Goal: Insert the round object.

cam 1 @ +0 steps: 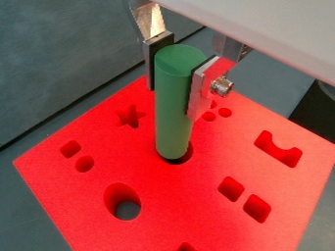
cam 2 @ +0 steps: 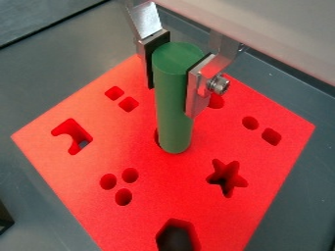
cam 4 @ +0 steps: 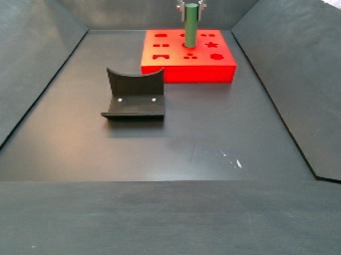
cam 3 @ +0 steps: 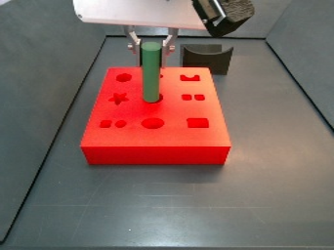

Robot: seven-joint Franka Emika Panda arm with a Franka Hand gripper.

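Observation:
The round object, a long green peg (cam 1: pixel 174 108), stands upright with its lower end just over a round hole near the middle of the red block (cam 1: pixel 92 196). My gripper (cam 1: pixel 178 74) is shut on the peg's upper end, with a silver finger and dark pad pressed on each side. The peg (cam 2: pixel 174 98), the gripper (cam 2: pixel 178 71) and the block (cam 2: pixel 78 162) show in both wrist views. In both side views the peg (cam 3: pixel 150 73) (cam 4: pixel 190 25) is above the block (cam 3: pixel 156 146) (cam 4: pixel 200 72) under the gripper (cam 3: pixel 148 43) (cam 4: pixel 190 8). The peg's bottom end is in view above the hole.
The red block has several other shaped holes, among them a star (cam 2: pixel 225 175) and a round one (cam 1: pixel 124 206). The dark fixture (cam 3: pixel 209 56) (cam 4: pixel 134 95) stands on the grey floor apart from the block. Low walls bound the floor.

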